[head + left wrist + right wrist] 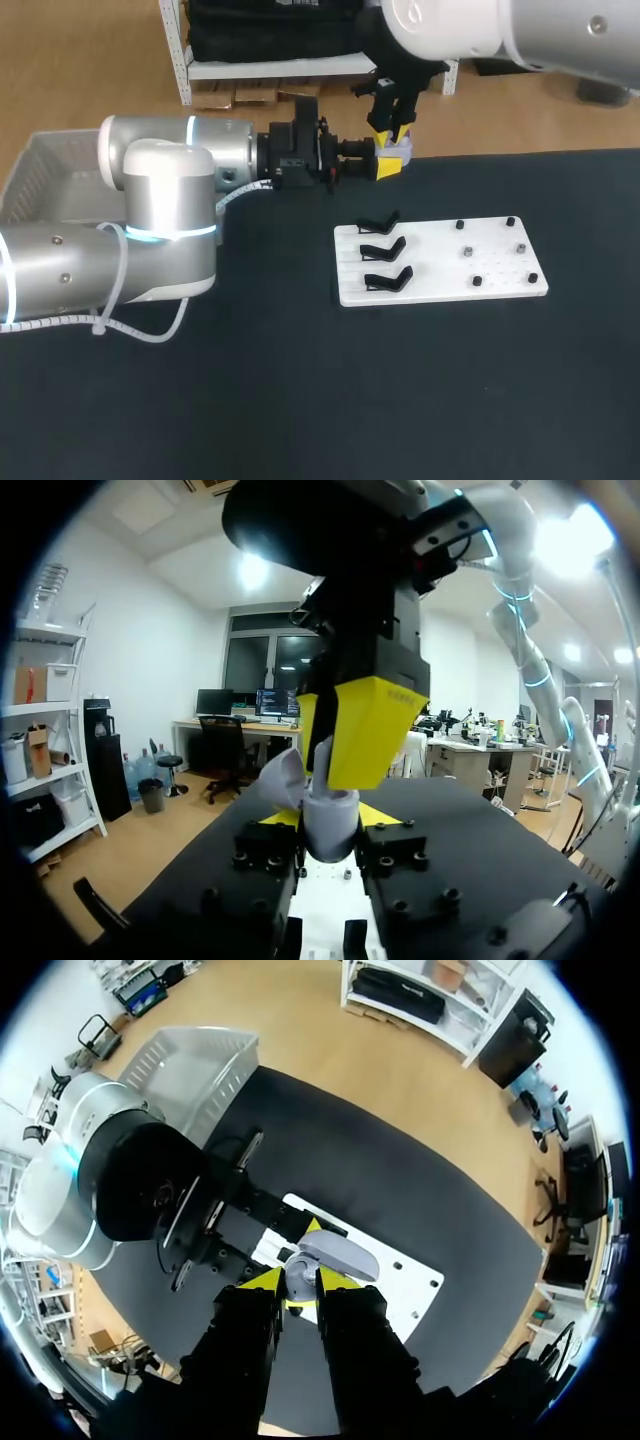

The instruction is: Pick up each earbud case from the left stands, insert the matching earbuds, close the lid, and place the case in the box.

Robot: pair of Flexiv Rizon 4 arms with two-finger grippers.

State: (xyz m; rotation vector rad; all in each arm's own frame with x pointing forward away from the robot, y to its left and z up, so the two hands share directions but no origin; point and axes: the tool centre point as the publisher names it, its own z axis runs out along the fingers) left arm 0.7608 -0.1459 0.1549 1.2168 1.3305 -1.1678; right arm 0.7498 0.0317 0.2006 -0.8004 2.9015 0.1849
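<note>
Gripping from two sides, our left gripper [387, 167] holds the small pale lavender plastic earbud case [328, 826] between its yellow tips, at the far edge of the black table [300, 400]. Our right gripper [297, 1282] comes down right at the case's top and pinches it. The left wrist view shows the lid hinged open, which the head view leaves unclear. The head view shows the white rectangular board [440, 272] with its three black stands [385, 251] lying well apart from the case. The pale mesh box [50, 165] sits at the table's left end.
</note>
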